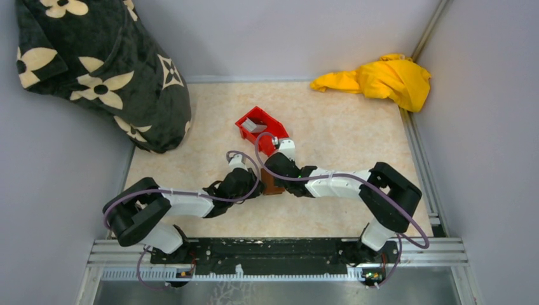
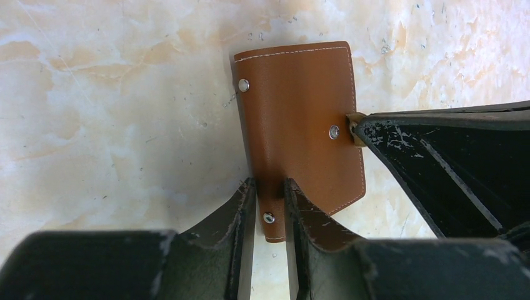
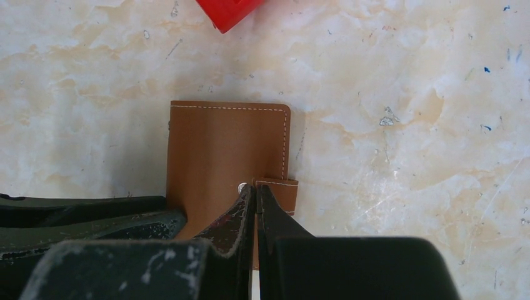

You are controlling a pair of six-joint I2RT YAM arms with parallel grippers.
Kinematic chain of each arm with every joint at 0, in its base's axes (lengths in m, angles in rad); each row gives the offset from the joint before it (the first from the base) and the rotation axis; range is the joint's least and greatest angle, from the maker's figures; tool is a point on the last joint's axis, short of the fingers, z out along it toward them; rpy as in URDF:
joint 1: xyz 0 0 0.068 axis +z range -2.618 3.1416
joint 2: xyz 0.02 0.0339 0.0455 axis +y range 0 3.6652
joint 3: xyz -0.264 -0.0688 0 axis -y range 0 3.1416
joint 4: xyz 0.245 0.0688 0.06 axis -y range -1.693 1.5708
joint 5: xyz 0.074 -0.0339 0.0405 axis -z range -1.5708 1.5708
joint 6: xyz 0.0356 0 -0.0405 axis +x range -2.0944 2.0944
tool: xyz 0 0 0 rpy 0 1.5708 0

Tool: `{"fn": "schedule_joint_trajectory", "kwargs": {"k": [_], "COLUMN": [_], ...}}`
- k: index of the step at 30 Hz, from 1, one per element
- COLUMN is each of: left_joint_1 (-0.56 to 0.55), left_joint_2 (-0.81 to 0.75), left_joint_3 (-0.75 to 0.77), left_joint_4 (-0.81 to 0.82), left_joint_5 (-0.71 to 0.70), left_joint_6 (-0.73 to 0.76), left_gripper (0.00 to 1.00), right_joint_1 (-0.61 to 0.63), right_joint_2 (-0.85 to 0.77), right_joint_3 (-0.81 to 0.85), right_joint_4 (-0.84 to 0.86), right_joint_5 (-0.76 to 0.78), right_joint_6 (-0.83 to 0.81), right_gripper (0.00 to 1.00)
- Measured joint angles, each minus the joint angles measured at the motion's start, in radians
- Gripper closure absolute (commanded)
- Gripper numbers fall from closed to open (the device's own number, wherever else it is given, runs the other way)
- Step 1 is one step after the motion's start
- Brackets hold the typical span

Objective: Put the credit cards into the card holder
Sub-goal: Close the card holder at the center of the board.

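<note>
Jaws of my left gripper (image 2: 269,185) clamp the near corner of the card holder (image 2: 294,106), a flat tan-brown leather wallet with white edge stitching and round metal snaps. It is folded shut and sits just on my side of the red bin (image 1: 274,130). On my right gripper (image 3: 255,190) the jaws are pressed together, tips touching the small snap tab on the holder's side edge, though I cannot tell whether they pinch it.

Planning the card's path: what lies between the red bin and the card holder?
Only bare tabletop, seen in the right wrist view, separates the red bin from the card holder.
</note>
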Motion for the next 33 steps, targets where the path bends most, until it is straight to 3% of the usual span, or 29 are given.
{"fn": "schedule_joint_trajectory", "kwargs": {"k": [33], "left_joint_1": [0.006], "left_joint_2": [0.003], "left_joint_3": [0.0], "left_joint_4": [0.007], "left_joint_5": [0.014], "left_joint_6": [0.0], "left_gripper": [0.72], "right_joint_1": [0.0], "right_joint_2": [0.06], "right_joint_3": [0.04], "right_joint_4": [0.01], "right_joint_5": [-0.013], "right_joint_6": [-0.013], "right_gripper": [1.0]}}
